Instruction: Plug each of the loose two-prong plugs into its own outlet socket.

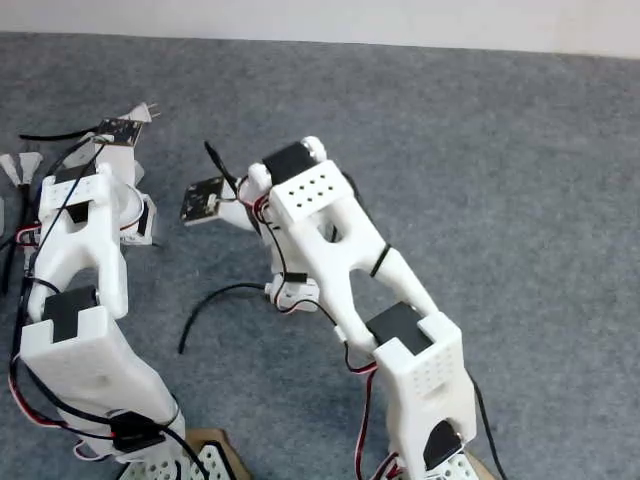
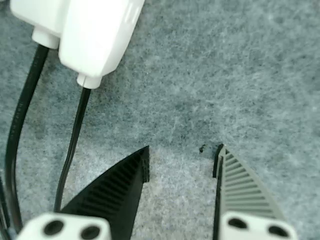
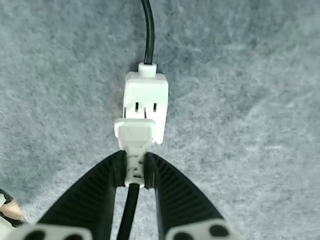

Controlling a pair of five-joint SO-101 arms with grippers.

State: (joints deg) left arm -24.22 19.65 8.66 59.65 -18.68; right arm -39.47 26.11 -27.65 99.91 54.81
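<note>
Right gripper (image 3: 134, 167) fingers pinch white plug (image 3: 134, 131) by neck, plug above outlet socket (image 3: 147, 90). Left gripper (image 2: 182, 160) fingers spread above grey carpet (image 2: 250, 75).

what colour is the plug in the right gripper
The plug is white, with a black cord; clearest in the right wrist view.

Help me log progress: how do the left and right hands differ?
The left hand is open and empty; the right hand is shut on a plug. The left hand hangs over bare carpet; the right holds its plug above a socket. Both point down at the carpet.
</note>
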